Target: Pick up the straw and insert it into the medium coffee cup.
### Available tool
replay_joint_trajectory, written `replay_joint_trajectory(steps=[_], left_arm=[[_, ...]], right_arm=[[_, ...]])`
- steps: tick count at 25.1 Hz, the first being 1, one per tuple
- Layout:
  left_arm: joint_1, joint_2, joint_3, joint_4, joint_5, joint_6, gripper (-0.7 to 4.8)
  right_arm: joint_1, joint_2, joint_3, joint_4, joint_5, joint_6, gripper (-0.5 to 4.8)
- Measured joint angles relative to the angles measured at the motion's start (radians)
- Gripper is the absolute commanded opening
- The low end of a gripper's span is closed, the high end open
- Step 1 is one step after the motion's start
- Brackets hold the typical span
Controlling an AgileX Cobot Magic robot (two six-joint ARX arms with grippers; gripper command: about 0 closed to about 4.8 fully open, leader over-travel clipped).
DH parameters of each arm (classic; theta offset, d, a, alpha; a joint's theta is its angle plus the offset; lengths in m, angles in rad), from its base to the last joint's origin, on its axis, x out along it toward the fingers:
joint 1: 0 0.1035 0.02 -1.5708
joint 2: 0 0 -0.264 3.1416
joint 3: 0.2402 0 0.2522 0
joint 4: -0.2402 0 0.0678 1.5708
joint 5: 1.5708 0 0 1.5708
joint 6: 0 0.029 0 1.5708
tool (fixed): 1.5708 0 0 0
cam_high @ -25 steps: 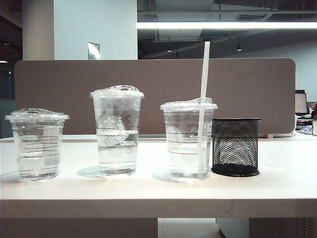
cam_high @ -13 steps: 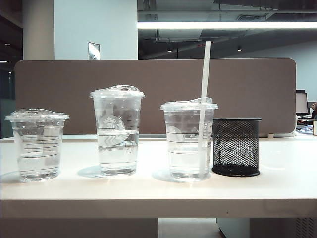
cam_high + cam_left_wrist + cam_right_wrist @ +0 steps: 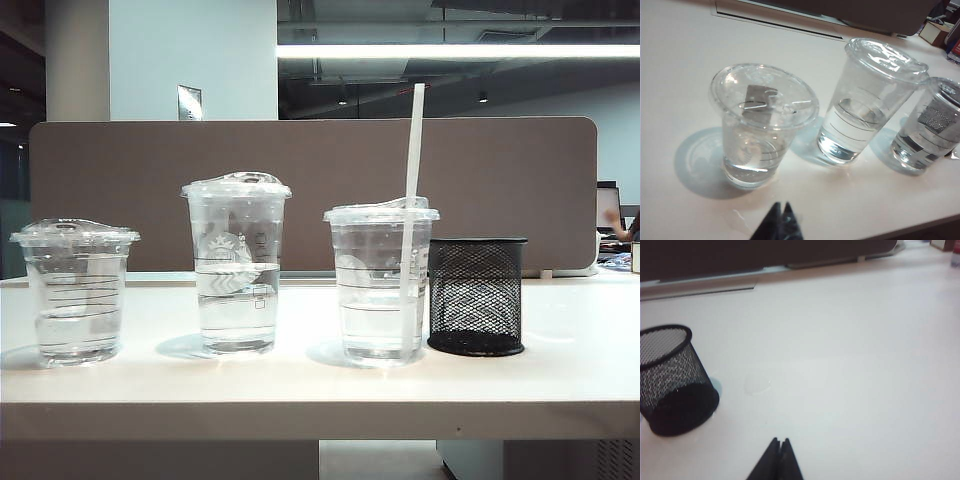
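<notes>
well, from my seat i see the straw (image 3: 411,215) standing nearly upright in the medium coffee cup (image 3: 380,283), its white length rising high above the lid and leaning a touch toward one o'clock. it is long, thin and straight, taller than any cup on the table (image 3: 560,380), and its lower part shows through the clear wall down to the base. the medium coffee cup is clear plastic with a domed lid, faint horizontal lines on its side and water filling roughly the lower part. at its three o'clock, just beside it, sits a black mesh holder (image 3: 476,296). at its nine o'clock stands the tall logo cup (image 3: 236,263), and further toward nine o'clock the short squat cup (image 3: 75,290), both lidded and holding water.

neither arm shows in the exterior view. my left gripper (image 3: 780,220) hovers above the table near the short squat cup, its dark jaws pressed together with nothing between them. my right gripper (image 3: 778,458) hangs over bare table near the black mesh holder, jaws together too and gripping nothing.
</notes>
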Motion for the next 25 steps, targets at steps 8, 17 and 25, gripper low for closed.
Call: replay_joint_trajectory(steps=[8,17,25], left_arm=[[0.0,0.0,0.0,0.0,0.0,0.0,-0.04],[0.0,0.0,0.0,0.0,0.0,0.0,-0.04],[0.0,0.0,-0.002,0.005,-0.069,0.132,-0.03]], right_arm=[[0.0,0.0,0.0,-0.013,0.0,0.003,-0.01],[0.0,0.0,0.0,-0.013,0.0,0.003,0.0],[0.0,0.0,0.0,-0.013,0.0,0.003,0.0]])
